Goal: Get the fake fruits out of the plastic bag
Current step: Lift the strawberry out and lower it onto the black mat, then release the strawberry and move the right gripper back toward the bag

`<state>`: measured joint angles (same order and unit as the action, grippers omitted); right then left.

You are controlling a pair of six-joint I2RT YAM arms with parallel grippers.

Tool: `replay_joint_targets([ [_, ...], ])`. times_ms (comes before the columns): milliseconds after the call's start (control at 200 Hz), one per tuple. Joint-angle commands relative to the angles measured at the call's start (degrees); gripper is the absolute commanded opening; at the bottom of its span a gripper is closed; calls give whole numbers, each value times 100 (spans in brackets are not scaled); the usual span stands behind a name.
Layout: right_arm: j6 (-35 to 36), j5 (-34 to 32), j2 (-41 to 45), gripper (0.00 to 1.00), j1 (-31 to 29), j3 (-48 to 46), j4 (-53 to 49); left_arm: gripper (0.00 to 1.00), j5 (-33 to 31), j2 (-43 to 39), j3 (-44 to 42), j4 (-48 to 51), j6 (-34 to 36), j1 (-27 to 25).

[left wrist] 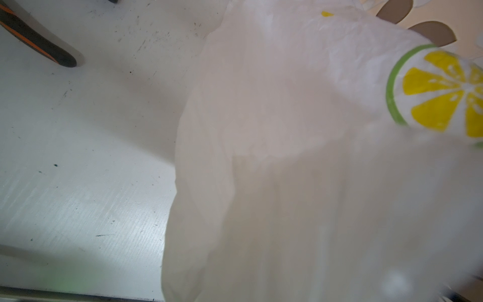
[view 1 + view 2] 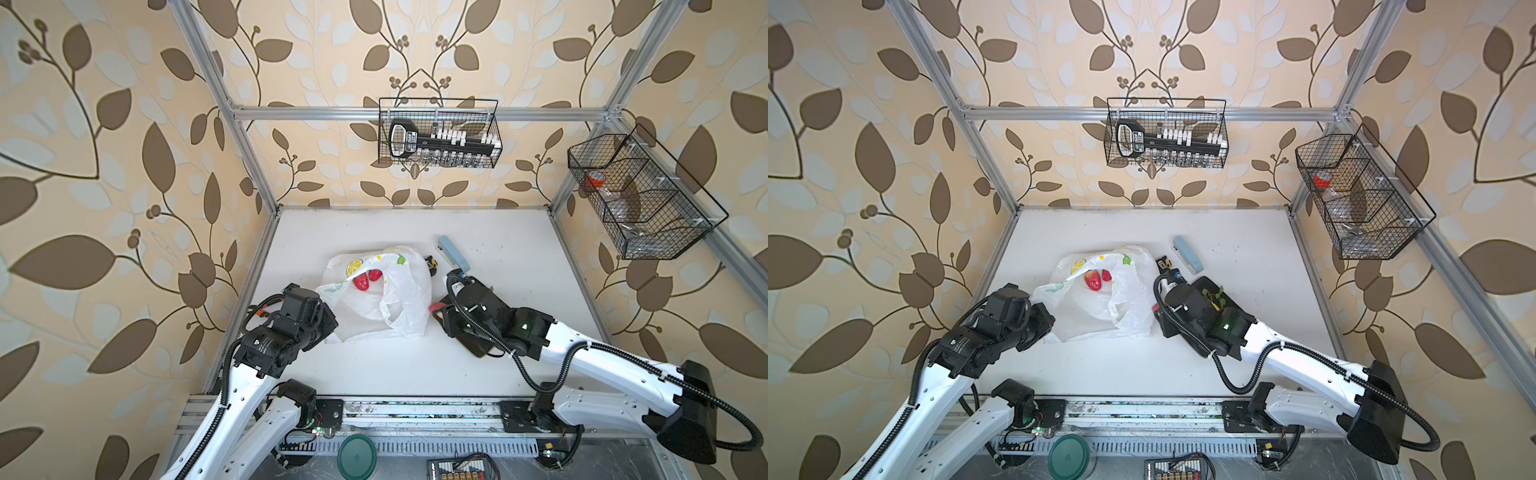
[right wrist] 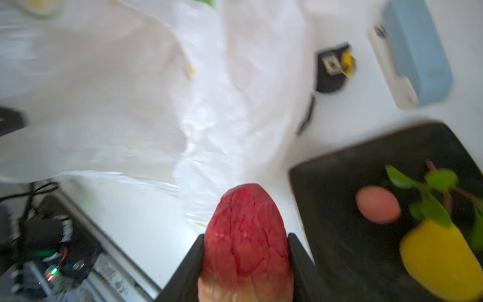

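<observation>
Clock is read in the top views, 12 at the far wall.

Plastic bag [image 2: 374,309] [image 2: 1092,316] [image 1: 287,157] [image 3: 130,104] lies crumpled on the white table [image 2: 519,266], at 9 o'clock of the table's middle; a loop handle sits at its 5 o'clock. Two fruits are in the bag, towards its 11 o'clock: larger strawberry [image 2: 361,283] [image 2: 1093,281]; smaller strawberry [image 2: 375,274] [image 2: 1107,275] touching it at its 2 o'clock.

Right gripper [image 3: 245,243] [image 2: 438,313] is clamped on a red fruit [image 3: 245,222] [image 2: 435,308]; one finger on each side, the fruit's tip sticking out past them. This fruit is outside the bag, just beside its 3 o'clock edge; it clears the table.

Left gripper [image 2: 328,322] is at the bag's 8 o'clock corner; jaws closed. Its fingers are hidden in the top views, and bag film covers the left wrist view; can't tell if film is pinched.

Dark board [image 3: 339,222] [image 2: 1202,286] is at the bag's 4 o'clock, mostly under the right arm. On it: yellow fruit [image 3: 441,261]; pink oval piece [image 3: 377,204]; green sprig [image 3: 428,201] [image 2: 1214,296]. The sprig overlaps the yellow fruit; the pink piece lies apart.

Blue stapler [image 2: 455,251] [image 3: 415,52] is at the bag's 2 o'clock; small black-and-yellow gadget [image 2: 432,264] [image 3: 334,68] between stapler and bag. Black-and-orange tool handle [image 1: 39,39] lies on the table in the left wrist view.
</observation>
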<state>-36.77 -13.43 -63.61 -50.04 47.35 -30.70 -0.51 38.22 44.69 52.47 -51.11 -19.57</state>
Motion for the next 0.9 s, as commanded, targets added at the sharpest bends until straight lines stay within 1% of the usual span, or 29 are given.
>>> replay_joint_targets([
  [0,-1156,-188,-2,23,389,-390,-1026,0,-131,36,95,11,155,-55],
  [80,-1233,-12,-181,24,655,-549,-806,0,-94,55,101,0,154,-55],
  [275,-1295,-174,-641,31,930,-786,-248,0,-132,12,104,44,172,-58],
  [410,-1303,-200,-885,34,1083,-956,80,0,-119,2,84,53,172,-60],
  [475,-1252,-112,-942,39,1208,-1033,238,0,-114,-7,84,61,172,-58],
  [520,-1236,-11,-951,45,1264,-1077,274,0,-115,-7,97,121,172,-55],
  [595,-1216,72,-833,60,1291,-1111,229,0,-73,-40,78,176,172,-56],
  [665,-1203,135,-610,67,1295,-1088,81,0,12,-73,26,169,163,-56],
  [745,-1125,202,-294,71,1293,-965,-225,0,93,-86,-12,115,145,-55],
  [820,-962,299,-4,72,1294,-762,-490,0,122,-82,-15,97,145,-55],
  [850,-834,423,103,71,1283,-649,-524,0,138,-70,-13,82,161,-55],
  [895,-568,675,242,67,1241,-497,-415,0,159,-69,-13,56,172,-55],
])
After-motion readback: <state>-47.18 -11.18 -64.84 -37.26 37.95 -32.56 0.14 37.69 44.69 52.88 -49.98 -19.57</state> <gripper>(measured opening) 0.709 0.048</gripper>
